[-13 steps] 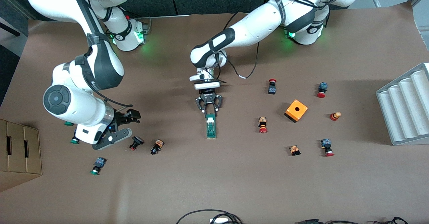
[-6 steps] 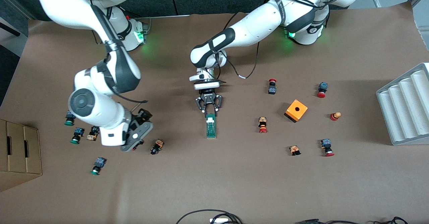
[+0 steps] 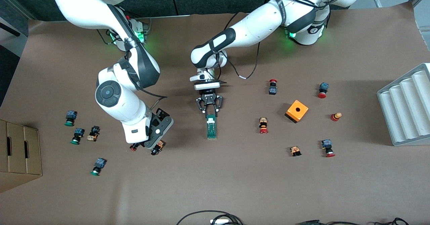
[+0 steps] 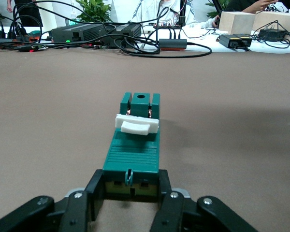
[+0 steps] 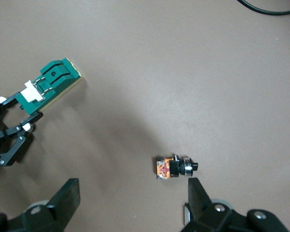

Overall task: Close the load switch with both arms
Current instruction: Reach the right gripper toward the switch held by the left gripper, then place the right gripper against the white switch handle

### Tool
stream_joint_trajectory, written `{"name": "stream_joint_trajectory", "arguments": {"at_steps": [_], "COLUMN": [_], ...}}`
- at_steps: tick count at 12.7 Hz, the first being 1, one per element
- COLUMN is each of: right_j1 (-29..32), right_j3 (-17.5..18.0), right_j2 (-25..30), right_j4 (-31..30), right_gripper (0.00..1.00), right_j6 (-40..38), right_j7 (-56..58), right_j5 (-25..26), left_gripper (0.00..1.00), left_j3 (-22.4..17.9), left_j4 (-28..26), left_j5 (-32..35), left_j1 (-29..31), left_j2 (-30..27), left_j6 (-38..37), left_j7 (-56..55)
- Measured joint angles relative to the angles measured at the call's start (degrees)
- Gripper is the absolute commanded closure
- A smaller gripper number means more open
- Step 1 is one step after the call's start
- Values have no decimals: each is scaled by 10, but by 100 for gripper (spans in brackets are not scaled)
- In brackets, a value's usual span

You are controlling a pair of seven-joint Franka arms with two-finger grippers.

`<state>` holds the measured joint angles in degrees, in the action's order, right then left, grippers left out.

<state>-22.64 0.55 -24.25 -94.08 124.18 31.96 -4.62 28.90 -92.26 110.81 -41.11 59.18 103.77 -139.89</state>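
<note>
The load switch point(image 3: 211, 128), a narrow green block with a white sliding piece point(image 4: 137, 125), lies flat mid-table. My left gripper point(image 3: 210, 112) is shut on the end of it that lies farther from the front camera. In the left wrist view its fingers point(image 4: 94, 195) press both sides of the switch point(image 4: 134, 153). My right gripper point(image 3: 158, 130) is open and empty in the air over a small push button point(image 3: 156, 147), beside the switch toward the right arm's end. The right wrist view shows that button point(image 5: 174, 166) between the open fingers point(image 5: 67, 195), and the switch point(image 5: 48, 84) farther off.
An orange cube with a hole point(image 3: 297, 111) and several push buttons lie toward the left arm's end. More buttons point(image 3: 78, 135) lie toward the right arm's end. A white ribbed tray point(image 3: 406, 105) and a cardboard box point(image 3: 18, 154) stand at the table's ends.
My right arm has swung toward the load switch, from over the buttons near the cardboard box to over the button beside the switch. My left gripper and the switch have not moved.
</note>
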Motion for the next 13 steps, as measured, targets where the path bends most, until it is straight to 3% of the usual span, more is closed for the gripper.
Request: {"name": "stream_joint_trajectory", "arguments": {"at_steps": [6,13], "right_j1": [-10,-67], "right_j3": [0,-1], "right_j2": [-34,-69], "right_j4": [0,0], "right_gripper": [0,0], "right_j6": [33,82], "right_j7": [73,74], "right_j5": [0,0], "left_gripper": [71,72], "left_j3": [0,0], "left_j4": [0,0], "left_j5": [0,0], "left_j1": [0,0], "left_j2": [0,0], "left_j6": [0,0], "left_j7": [1,1]}}
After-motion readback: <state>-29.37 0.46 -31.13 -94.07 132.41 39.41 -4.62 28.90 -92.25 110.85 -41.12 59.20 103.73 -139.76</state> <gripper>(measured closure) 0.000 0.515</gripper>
